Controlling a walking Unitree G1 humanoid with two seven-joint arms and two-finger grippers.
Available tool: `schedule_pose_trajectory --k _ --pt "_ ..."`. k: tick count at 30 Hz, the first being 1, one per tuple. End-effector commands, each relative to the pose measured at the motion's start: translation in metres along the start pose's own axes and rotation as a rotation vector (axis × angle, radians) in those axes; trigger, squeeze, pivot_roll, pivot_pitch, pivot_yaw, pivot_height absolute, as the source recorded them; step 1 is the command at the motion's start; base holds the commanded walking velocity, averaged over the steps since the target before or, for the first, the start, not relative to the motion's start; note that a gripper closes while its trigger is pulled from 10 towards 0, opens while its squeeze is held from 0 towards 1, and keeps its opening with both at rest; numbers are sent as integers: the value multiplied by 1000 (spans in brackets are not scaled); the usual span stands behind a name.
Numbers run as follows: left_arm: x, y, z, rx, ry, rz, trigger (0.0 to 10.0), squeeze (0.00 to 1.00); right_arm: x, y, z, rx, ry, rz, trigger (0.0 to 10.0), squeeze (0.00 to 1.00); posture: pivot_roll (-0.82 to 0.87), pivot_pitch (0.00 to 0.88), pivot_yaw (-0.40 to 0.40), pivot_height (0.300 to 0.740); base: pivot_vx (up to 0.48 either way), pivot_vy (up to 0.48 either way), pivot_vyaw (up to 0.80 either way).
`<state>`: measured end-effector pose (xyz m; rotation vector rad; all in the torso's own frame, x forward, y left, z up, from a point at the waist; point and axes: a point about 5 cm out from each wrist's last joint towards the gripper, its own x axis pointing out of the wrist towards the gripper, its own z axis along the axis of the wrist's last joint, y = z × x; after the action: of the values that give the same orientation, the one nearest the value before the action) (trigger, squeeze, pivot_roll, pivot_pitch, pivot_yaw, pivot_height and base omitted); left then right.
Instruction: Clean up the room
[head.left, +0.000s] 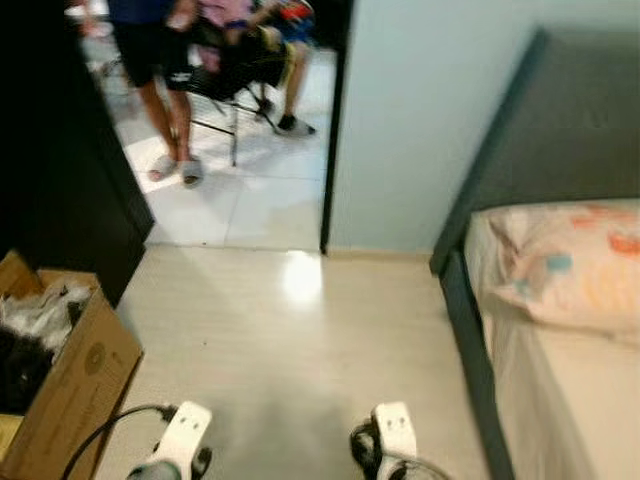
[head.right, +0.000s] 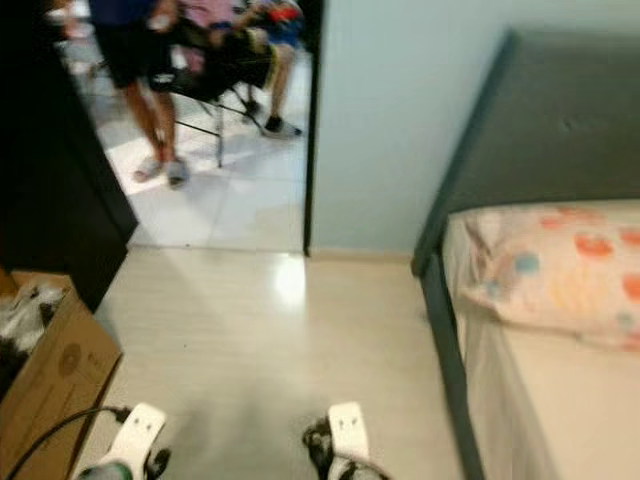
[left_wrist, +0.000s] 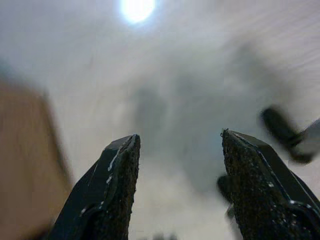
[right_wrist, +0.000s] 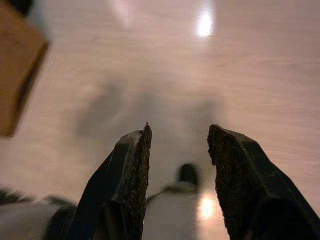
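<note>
pale glossy floor between cardboard box and bed; both grippers parted, empty.

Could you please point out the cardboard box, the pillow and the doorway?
cardboard box (head.left: 85, 375): left eye view, on its brown side wall.
pillow (head.left: 575, 265): left eye view, on the middle of its patterned cover.
doorway (head.left: 260, 205): left eye view, on the tiled floor inside the opening.
</note>
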<state>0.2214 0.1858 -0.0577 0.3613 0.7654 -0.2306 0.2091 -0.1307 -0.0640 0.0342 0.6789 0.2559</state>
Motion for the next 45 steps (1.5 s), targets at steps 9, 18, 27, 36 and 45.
schedule_pose_trajectory --k 9,18,27,36,45 --pt "3 1 6 -11 10 -20 10000 0 4 -28 35 -3 -117 -119 10000 0 -34 0 102 740 0 0 -781" --pt "2 -11 2 -97 4 0 10000 0 6 -11 23 -70 -48 -20 10000 0 15 0 28 740 0 0 -779" --pt "3 -9 4 -81 -7 3 10000 0 5 -19 27 -18 -72 -75 10000 0 -27 0 54 740 0 0 -776" --pt "4 -14 9 -80 -18 -10 10000 0 3 -17 20 -17 -67 -76 10000 0 -37 0 53 740 0 0 -777" --pt "4 -9 6 -147 -6 33 10000 0 4 -16 22 -20 -64 -70 10000 0 -30 0 47 740 0 0 -781"
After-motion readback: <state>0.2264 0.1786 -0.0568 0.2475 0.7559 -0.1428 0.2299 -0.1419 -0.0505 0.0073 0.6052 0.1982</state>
